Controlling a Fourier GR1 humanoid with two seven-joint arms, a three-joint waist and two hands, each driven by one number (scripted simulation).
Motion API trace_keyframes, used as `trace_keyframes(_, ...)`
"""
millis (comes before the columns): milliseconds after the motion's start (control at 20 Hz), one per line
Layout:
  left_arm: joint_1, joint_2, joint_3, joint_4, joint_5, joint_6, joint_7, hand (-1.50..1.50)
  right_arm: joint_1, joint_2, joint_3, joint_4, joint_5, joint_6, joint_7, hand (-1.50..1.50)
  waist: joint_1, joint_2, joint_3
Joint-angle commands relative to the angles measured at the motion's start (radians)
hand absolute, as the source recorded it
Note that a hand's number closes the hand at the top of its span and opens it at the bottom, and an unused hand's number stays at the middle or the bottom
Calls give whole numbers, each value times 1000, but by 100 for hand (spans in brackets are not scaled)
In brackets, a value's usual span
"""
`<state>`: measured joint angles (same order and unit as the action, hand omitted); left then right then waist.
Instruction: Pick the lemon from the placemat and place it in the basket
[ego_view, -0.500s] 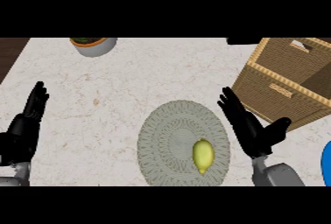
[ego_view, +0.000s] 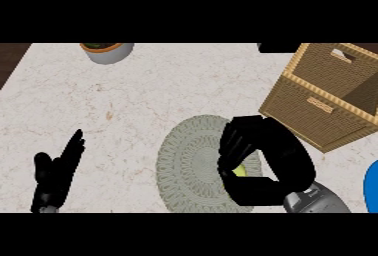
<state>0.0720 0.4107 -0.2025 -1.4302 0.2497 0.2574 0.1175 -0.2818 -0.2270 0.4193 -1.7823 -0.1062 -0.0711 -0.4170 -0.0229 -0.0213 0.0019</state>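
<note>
Head view: the right hand arches over the round placemat, fingers and thumb curled about the lemon, apparently to lift it toward the wicker basket just beside the mat. The hand hides all but a yellow sliver, so actual contact is uncertain. The left hand rests open at the lower left of the surface, its wrist cut off

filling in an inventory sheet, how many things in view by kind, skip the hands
lemon: 1
placemat: 1
basket: 1
plant pot: 1
blue thing at right edge: 1
dark thing at top edge: 1
total: 6
</note>
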Motion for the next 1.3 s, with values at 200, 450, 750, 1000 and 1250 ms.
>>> trace_keyframes(200,93,-30,-40,38,39,-39,68,0,155,101,265,-1,532,-363,-126,-150,-14,2,-5)
trace_keyframes(450,97,-15,23,40,58,-3,79,0,288,8,139,-44,790,-573,-2,-150,-109,-13,-11)
trace_keyframes(750,165,-2,35,2,68,-5,80,0,551,-108,96,-233,1033,-603,132,-150,-138,-14,-13)
trace_keyframes(1000,200,0,46,-16,68,-8,53,0,799,-211,82,-427,1187,-538,208,-150,-139,-9,-14)
trace_keyframes(1250,181,-25,30,-40,56,17,70,0,1052,-294,76,-573,1323,-430,295,-150,-126,5,-12)
